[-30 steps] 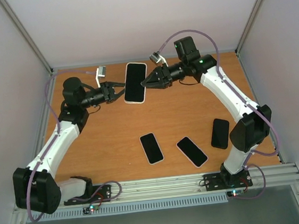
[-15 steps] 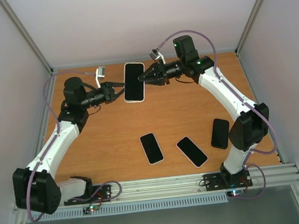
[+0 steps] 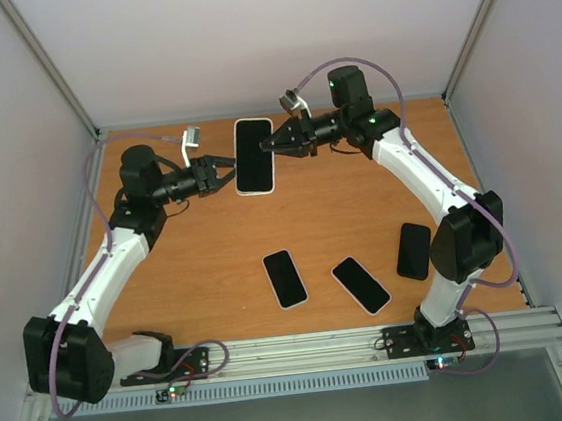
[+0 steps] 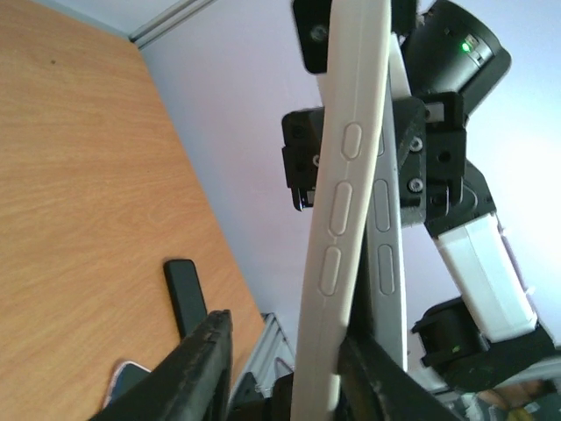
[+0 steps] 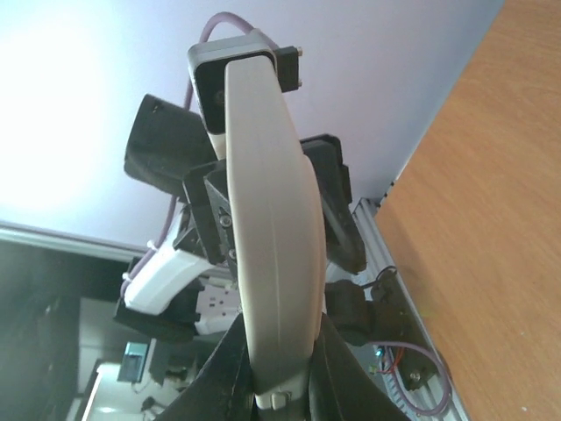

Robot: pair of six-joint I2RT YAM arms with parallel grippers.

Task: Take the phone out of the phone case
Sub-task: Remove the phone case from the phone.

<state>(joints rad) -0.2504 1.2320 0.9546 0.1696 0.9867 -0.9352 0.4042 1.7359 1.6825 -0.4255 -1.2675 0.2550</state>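
The phone in its white phone case (image 3: 253,155) hangs in the air over the back of the table, dark screen up. My right gripper (image 3: 266,147) is shut on its right long edge. In the right wrist view both fingers press the pale case (image 5: 267,254) at my right gripper (image 5: 278,342). My left gripper (image 3: 225,170) stands at the case's left edge. In the left wrist view the case's edge (image 4: 346,184) with its button bumps runs between the jaws of my left gripper (image 4: 285,338). One finger touches it and the other finger (image 4: 197,360) stands well apart.
Three dark phones lie flat on the wooden table near the front: one (image 3: 284,277) at the middle, one (image 3: 360,285) to its right, one (image 3: 414,250) further right. Grey walls close in the back and both sides.
My right gripper has edged left and closed on the case's right edge. My left gripper's jaws have parted from their earlier shut grip. The phone is in about the same place.
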